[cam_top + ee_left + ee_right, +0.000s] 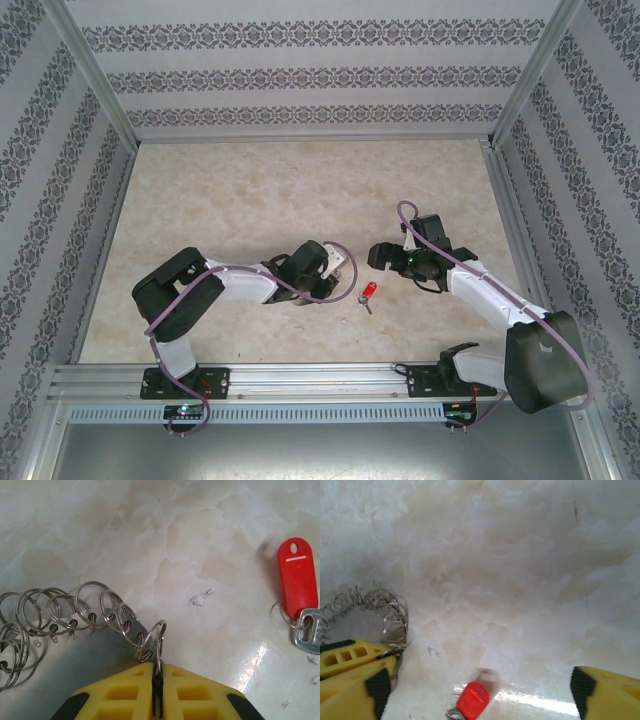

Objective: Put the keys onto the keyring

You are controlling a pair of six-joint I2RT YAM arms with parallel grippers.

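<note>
Left gripper [157, 675], yellow fingers pressed together on 1 small silvery split ring [150, 642] at the rim of the large thin grey metal keyring [75, 622], which lies flat on the pale marbled table [200, 540]; right gripper [476, 680] spread wide, holding nothing, poised over the tiny silvery key [471, 701] with a red plastic tag ringed to it, lying on the table near the keyring but apart from it; risks: the thin wire may slip from the pinch under pull; the flat key may skid on the glossy surface as jaws close.
</note>
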